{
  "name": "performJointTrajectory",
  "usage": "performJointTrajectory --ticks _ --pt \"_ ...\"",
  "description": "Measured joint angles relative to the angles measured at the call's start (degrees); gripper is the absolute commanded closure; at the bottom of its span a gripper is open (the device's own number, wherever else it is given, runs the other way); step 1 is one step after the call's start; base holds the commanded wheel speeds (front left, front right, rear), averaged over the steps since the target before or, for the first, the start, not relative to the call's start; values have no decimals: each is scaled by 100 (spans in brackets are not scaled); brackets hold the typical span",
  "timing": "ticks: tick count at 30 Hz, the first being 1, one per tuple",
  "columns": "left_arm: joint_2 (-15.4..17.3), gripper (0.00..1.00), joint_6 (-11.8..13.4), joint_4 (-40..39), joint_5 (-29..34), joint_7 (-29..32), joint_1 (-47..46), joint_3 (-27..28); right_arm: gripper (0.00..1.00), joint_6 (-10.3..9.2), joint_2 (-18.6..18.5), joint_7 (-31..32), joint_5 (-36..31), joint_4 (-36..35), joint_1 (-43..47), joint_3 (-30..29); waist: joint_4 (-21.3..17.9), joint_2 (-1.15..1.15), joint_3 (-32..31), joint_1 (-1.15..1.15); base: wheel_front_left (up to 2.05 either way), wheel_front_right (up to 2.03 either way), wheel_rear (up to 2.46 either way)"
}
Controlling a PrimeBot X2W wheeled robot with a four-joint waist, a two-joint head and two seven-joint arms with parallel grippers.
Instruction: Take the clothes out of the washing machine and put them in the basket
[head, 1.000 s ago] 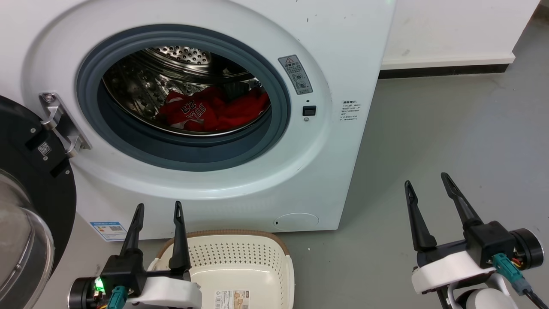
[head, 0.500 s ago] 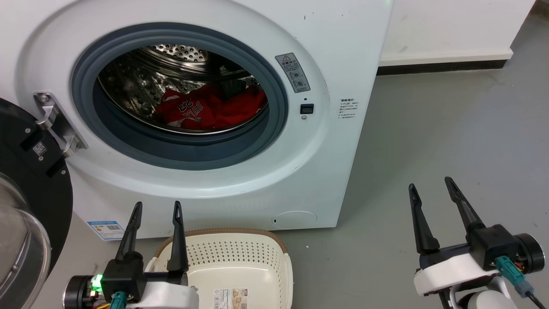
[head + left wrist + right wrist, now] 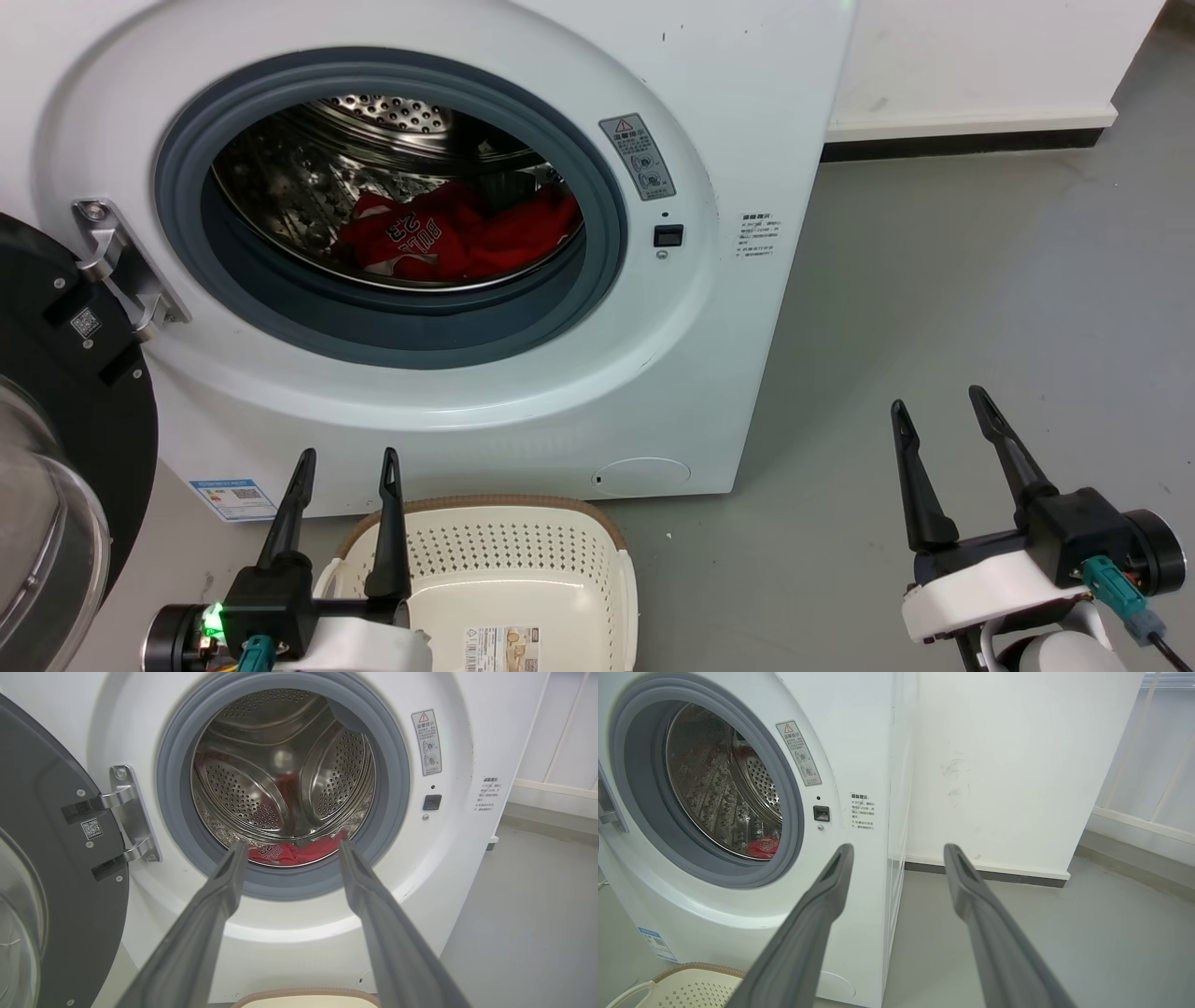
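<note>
The basket point(image 3: 504, 553) runs off the bottom edge; the door ring point(image 3: 392, 322) hides part of the clothes point(image 3: 439, 245)

The washing machine point(image 3: 747, 93) has a smooth, glossy white shell, a matt grey rubber door ring point(image 3: 373, 322) and a bright steel drum point(image 3: 275, 779) punched with holes and almost mirror-shiny. The clothes point(image 3: 457, 245) in it are soft red cloth, crumpled and dull. The basket point(image 3: 523, 551) is cream plastic, faintly shiny, with a brown woven-look rim, and the floor point(image 3: 980, 299) is smooth matt grey.
</note>
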Motion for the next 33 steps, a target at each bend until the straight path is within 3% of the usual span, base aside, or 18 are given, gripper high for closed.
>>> performJointTrajectory --ticks 17,20,27,33 --pt "-18 0 -143 33 5 0 -19 68 0 0 0 1 56 -4 -16 -14 -16 0 110 0 0 0 0" --pt "-15 0 -281 81 23 0 -174 112 0 0 0 0 74 -85 -147 -22 -60 0 318 0 0 0 0" --pt "430 0 -605 536 63 0 -1204 304 0 0 -1 0 133 -349 -725 -179 -200 0 1087 0 0 0 0" --pt "1114 0 -797 1372 -102 0 -2952 287 0 0 -4 0 182 -605 -1215 -444 -359 0 2122 1 0 0 0"
